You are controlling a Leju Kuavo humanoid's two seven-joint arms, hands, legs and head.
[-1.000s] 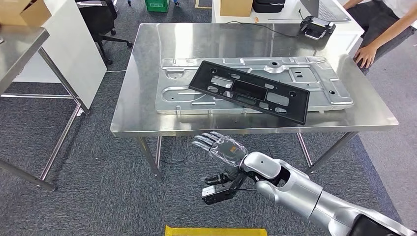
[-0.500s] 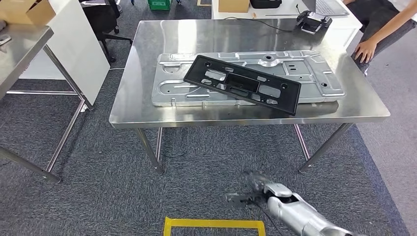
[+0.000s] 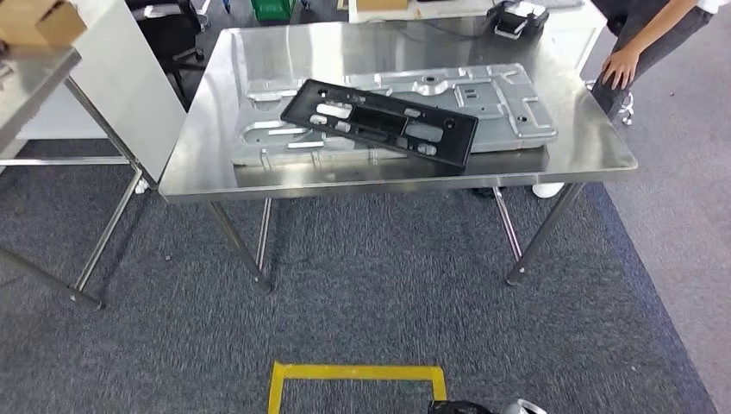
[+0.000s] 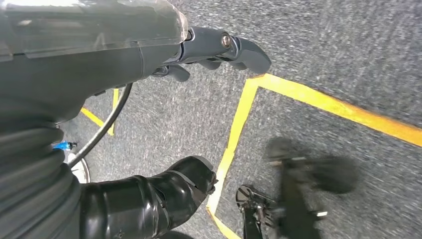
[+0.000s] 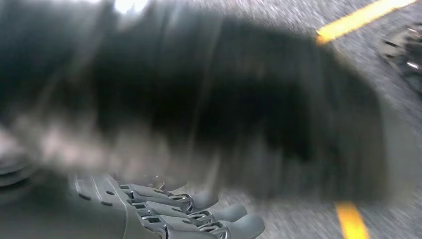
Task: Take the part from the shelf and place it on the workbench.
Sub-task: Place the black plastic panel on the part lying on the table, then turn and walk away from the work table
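A black perforated part (image 3: 379, 122) is seen on a silver stamped panel (image 3: 509, 112), the worktop (image 3: 198, 155) shiny steel, the carpet (image 3: 362, 302) speckled grey, its tape (image 3: 355, 373) yellow.

The counter (image 3: 198, 168) is a stainless steel bench on slim metal legs, standing on grey carpet (image 3: 362, 293). A large silver stamped metal panel (image 3: 509, 108) lies flat across the middle of its top, running lengthwise toward the right edge. A black rectangular frame part (image 3: 379, 121) with several cut-outs rests diagonally on top of that panel, one corner reaching toward the front edge. Near the far right corner sits a small dark device (image 3: 517, 15). On the carpet in front of the counter, yellow tape (image 3: 353, 373) marks a rectangle.
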